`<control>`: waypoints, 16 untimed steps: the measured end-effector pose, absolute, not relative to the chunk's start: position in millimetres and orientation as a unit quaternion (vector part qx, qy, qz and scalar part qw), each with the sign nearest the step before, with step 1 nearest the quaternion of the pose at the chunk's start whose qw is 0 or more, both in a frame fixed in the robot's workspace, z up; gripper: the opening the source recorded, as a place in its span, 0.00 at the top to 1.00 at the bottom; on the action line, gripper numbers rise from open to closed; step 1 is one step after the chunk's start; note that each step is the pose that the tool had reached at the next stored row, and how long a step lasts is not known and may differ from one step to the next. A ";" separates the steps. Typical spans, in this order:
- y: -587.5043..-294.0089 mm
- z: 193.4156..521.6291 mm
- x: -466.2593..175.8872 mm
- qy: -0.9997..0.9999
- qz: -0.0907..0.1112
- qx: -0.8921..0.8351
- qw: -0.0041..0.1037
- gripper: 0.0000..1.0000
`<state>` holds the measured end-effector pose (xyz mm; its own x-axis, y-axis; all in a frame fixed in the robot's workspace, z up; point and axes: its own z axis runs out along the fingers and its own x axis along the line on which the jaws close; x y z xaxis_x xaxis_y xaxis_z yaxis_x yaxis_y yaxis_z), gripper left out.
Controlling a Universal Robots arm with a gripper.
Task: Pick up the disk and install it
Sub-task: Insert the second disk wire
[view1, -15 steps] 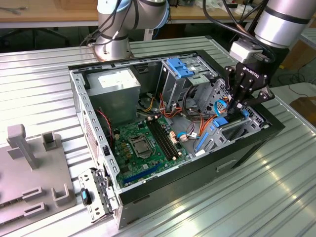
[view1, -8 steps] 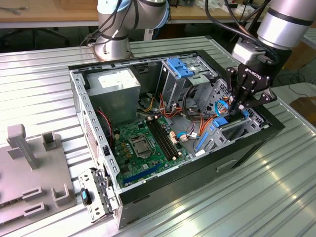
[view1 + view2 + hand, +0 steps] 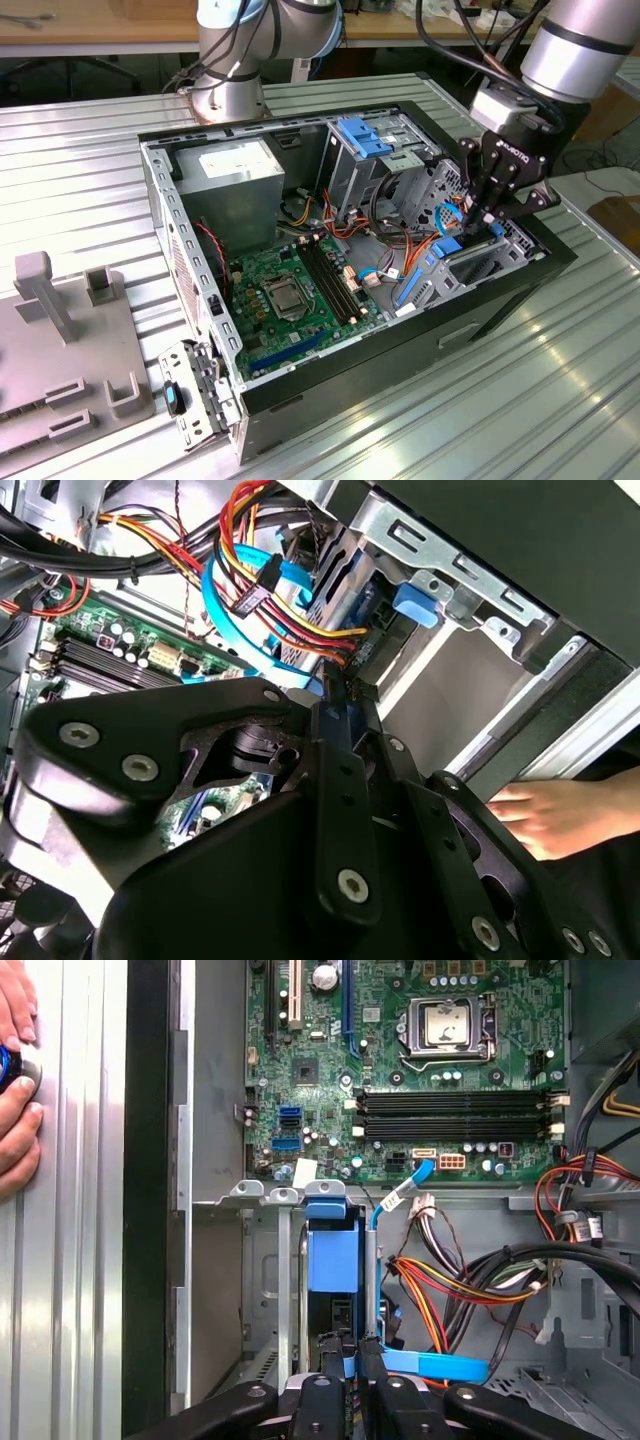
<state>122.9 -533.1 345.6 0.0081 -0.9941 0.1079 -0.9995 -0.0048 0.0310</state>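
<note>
Inside the open black computer case [image 3: 500,300], near its front bay away from the green motherboard [image 3: 290,285], the black gripper [image 3: 478,222] has its fingers drawn narrow on the blue-framed silver disk [image 3: 333,1258], which stands on edge in the bay beside orange and blue cables [image 3: 440,1300]. I judge the disk stiff, moderately heavy and shock-sensitive, best held by its plastic frame edges. A person's hand [image 3: 15,1100] rests outside the case wall.

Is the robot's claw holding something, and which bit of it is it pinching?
Yes. The end effector is shut on the disk, pinching the blue frame at its end, inside the computer case.
</note>
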 end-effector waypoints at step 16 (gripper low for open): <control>-538.9 344.9 124.4 -0.704 0.024 0.708 0.049 0.80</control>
